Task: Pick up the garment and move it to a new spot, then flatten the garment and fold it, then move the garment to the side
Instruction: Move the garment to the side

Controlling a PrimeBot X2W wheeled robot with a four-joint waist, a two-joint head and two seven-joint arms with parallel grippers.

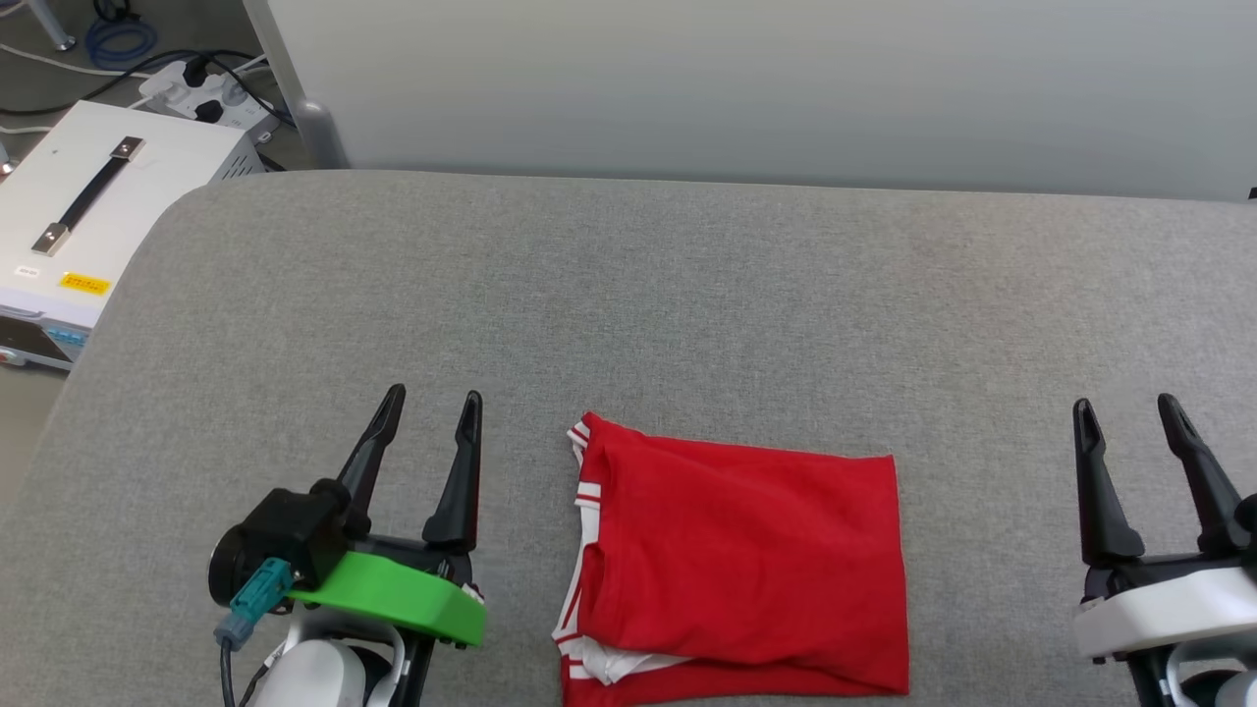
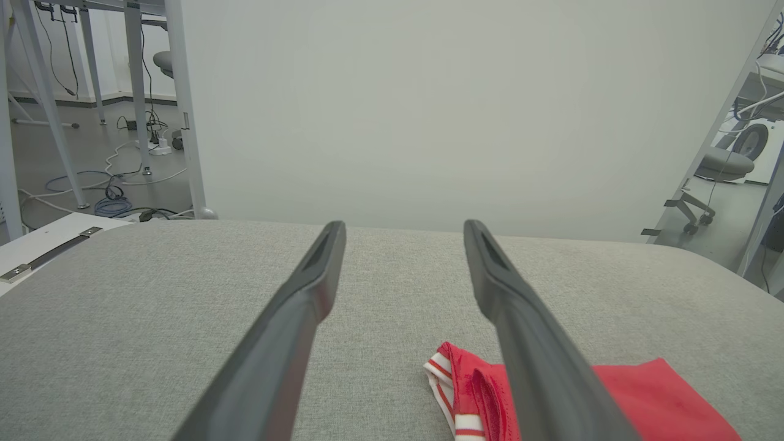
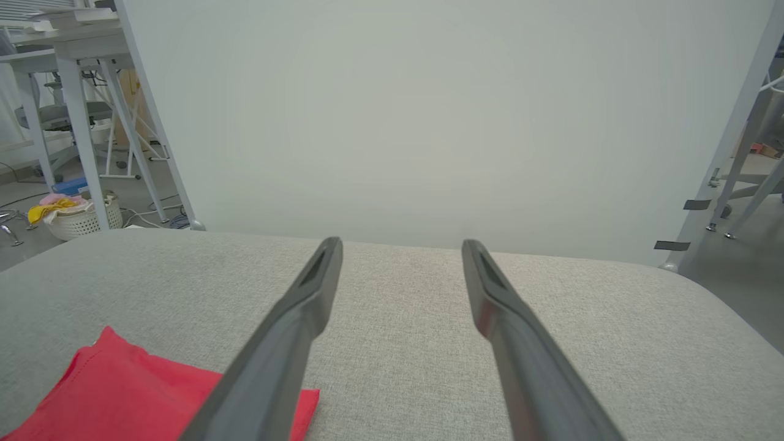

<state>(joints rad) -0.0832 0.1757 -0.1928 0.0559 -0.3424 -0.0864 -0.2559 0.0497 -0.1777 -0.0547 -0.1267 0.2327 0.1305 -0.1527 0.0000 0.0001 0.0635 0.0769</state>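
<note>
The garment (image 1: 737, 560), red with white and red-striped trim along its left edge, lies folded into a compact rectangle on the grey table (image 1: 628, 295) near the front edge. My left gripper (image 1: 432, 403) stands open to the garment's left, apart from it, fingers empty. My right gripper (image 1: 1126, 407) stands open well to the garment's right, also empty. In the left wrist view the garment (image 2: 643, 398) shows at the lower right past my left gripper (image 2: 404, 228). In the right wrist view its red corner (image 3: 110, 392) lies at the lower left of my right gripper (image 3: 401, 245).
A pale grey partition wall (image 1: 746, 88) runs behind the table. A white equipment box (image 1: 88, 206) with a handle stands off the table's left end, with cables and a power strip (image 1: 206, 93) on the floor. A basket (image 3: 79, 217) of cloth sits on the floor.
</note>
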